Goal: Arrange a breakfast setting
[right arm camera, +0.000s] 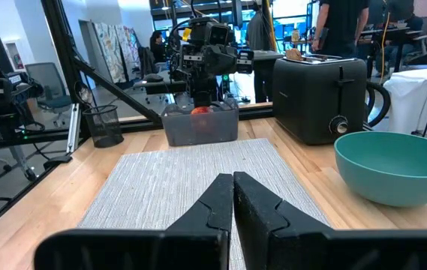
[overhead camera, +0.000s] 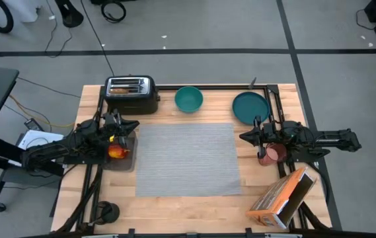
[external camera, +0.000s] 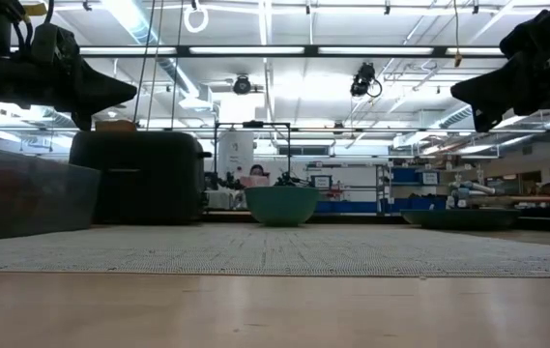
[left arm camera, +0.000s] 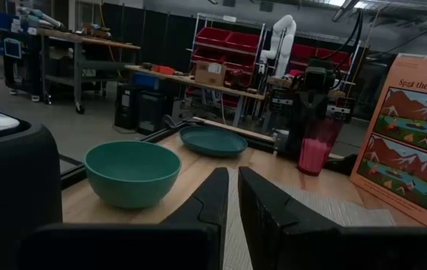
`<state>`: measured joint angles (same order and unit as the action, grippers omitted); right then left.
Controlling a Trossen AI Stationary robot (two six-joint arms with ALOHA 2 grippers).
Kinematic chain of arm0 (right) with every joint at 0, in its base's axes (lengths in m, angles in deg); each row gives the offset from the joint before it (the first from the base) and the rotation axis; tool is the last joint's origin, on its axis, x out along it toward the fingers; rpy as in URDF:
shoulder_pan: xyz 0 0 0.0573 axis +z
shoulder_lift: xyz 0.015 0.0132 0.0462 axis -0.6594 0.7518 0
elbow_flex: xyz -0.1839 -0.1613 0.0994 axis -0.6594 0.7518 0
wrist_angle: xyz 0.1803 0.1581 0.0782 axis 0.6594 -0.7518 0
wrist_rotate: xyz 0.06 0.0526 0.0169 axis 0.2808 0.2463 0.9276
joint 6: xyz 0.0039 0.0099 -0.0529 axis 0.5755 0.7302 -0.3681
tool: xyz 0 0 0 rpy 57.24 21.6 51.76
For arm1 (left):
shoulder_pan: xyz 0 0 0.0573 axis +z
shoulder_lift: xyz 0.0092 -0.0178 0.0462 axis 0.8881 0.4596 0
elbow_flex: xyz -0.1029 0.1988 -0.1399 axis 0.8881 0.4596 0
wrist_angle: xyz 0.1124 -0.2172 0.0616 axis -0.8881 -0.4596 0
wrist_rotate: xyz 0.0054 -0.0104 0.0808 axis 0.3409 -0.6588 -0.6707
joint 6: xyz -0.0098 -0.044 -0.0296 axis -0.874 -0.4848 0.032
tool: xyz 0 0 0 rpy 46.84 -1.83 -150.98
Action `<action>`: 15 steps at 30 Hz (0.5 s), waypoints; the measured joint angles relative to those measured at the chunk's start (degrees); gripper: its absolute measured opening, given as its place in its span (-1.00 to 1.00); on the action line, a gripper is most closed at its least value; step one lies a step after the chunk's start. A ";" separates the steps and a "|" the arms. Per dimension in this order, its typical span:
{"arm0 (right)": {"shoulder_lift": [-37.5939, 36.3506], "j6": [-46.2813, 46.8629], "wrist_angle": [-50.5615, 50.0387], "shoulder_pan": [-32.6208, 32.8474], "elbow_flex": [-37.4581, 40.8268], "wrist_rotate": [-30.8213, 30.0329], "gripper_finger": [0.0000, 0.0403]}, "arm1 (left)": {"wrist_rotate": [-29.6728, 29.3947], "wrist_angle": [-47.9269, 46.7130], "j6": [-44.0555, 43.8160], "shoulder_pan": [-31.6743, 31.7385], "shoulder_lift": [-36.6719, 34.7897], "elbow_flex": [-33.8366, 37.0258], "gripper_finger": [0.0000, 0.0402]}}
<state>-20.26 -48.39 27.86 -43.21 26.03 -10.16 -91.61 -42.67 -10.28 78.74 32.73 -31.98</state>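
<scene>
The grey ribbed placemat [overhead camera: 188,158] lies flat at the table's middle. The teal bowl [overhead camera: 189,99] and the teal plate [overhead camera: 250,107] stand on the wood behind it. The pink cup [overhead camera: 273,154] stands right of the mat, under my right arm. The brown toast [overhead camera: 125,86] sticks up from the black toaster [overhead camera: 131,94]. The red-orange fruit [overhead camera: 117,151] lies in a clear box [overhead camera: 120,157] left of the mat. My left gripper [overhead camera: 135,125] is shut and empty above the box's far end. My right gripper [overhead camera: 242,137] is shut and empty above the mat's right edge. No spoon shows.
An orange picture box [overhead camera: 281,198] stands upright at the table's near right corner. Black frame rails [overhead camera: 277,99] run along the far and side edges. The toaster stands at the far left corner.
</scene>
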 joint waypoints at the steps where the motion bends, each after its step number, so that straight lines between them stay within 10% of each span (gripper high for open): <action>1: 0.00 -0.14 -0.01 0.00 0.00 0.00 -0.89 | -0.01 0.00 0.00 0.02 0.00 0.00 -0.80; 15: 0.00 7.51 19.73 0.00 0.00 -6.35 -0.89 | -0.01 0.00 0.02 0.01 0.00 0.01 -0.80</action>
<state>-20.26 -40.87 47.59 -43.21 26.03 -16.52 -91.62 -42.67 -10.26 78.74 32.73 -31.97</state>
